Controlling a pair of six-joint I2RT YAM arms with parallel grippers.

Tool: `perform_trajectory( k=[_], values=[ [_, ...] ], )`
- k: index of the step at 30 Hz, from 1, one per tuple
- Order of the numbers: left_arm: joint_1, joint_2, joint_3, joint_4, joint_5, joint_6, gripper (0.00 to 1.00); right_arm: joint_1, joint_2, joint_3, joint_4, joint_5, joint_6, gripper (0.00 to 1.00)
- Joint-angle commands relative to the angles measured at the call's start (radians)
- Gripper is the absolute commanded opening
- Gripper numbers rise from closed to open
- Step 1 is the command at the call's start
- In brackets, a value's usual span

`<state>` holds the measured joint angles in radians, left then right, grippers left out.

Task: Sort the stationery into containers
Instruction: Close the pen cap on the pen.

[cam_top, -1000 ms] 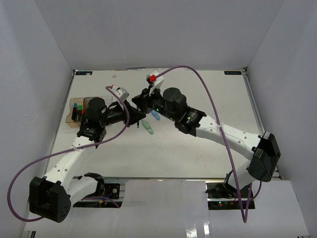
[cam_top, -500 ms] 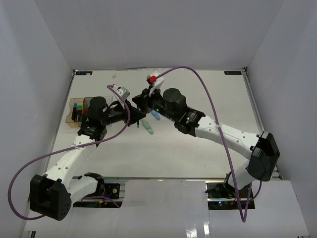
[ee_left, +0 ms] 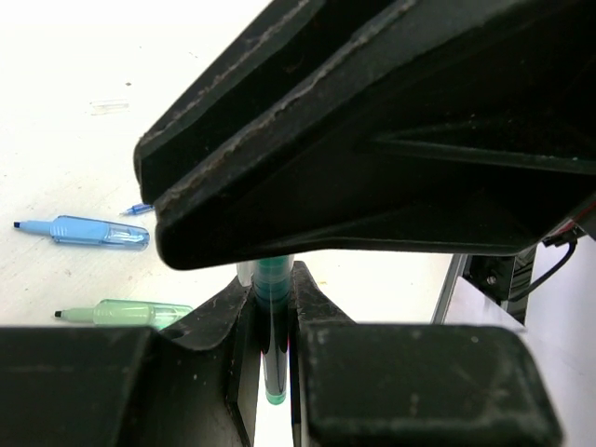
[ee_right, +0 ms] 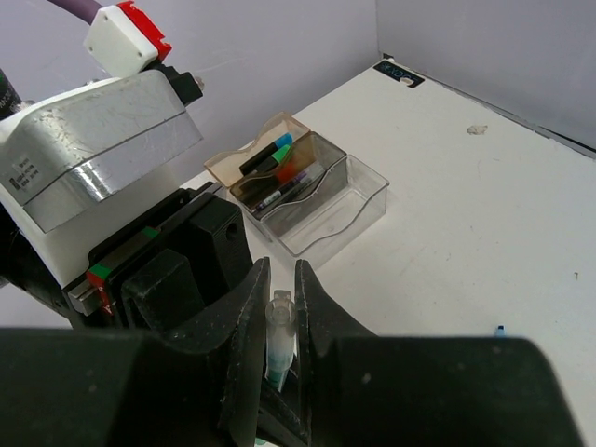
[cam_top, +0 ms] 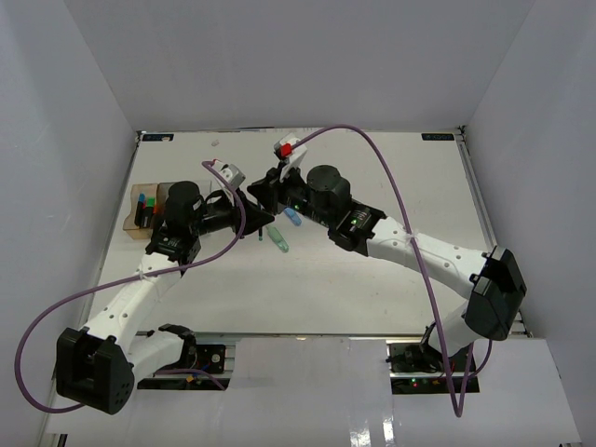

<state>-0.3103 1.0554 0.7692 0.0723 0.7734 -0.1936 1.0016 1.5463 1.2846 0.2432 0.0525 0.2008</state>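
Almost nothing has shifted over the last second. I see only a slight nudge in the left arm (cam_top: 130,298), and both wrists remain met above the table (cam_top: 372,289), left of its centre. The right arm (cam_top: 428,251) reaches in from the right.

The containers (ee_right: 307,191) sit in a row near the table's left edge. The amber one holds highlighters (ee_right: 265,156) with blue and green caps, and the grey middle one holds more dark items, one showing orange.

The left gripper (ee_left: 273,298) is clamped on a pen (ee_left: 273,354) with a teal section, pinched between its fingers. The right gripper (ee_right: 280,279) is closed tight on the clear end of what looks like the same pen.

On the table beyond lie a blue piece (ee_left: 84,231) and a green piece (ee_left: 121,312), near each other but not touching.
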Motion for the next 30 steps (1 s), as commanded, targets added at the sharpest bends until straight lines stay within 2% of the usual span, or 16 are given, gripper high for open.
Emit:
perform_trajectory(
  k=[1,14,25,30],
  values=[
    [0.028,-0.086,0.151,0.388,-0.013,0.028,0.00,0.071,0.092,-0.131,-0.553,-0.221,-0.006,0.08],
    [0.030,-0.141,0.015,0.382,0.139,0.062,0.00,0.071,0.000,-0.153,-0.496,-0.212,-0.078,0.08],
    [0.030,-0.161,-0.033,0.412,0.141,0.043,0.00,0.065,0.000,-0.143,-0.487,-0.227,-0.118,0.08],
    [0.030,-0.167,-0.034,0.434,0.156,0.023,0.00,0.062,0.001,-0.163,-0.466,-0.281,-0.169,0.08]
  ],
)
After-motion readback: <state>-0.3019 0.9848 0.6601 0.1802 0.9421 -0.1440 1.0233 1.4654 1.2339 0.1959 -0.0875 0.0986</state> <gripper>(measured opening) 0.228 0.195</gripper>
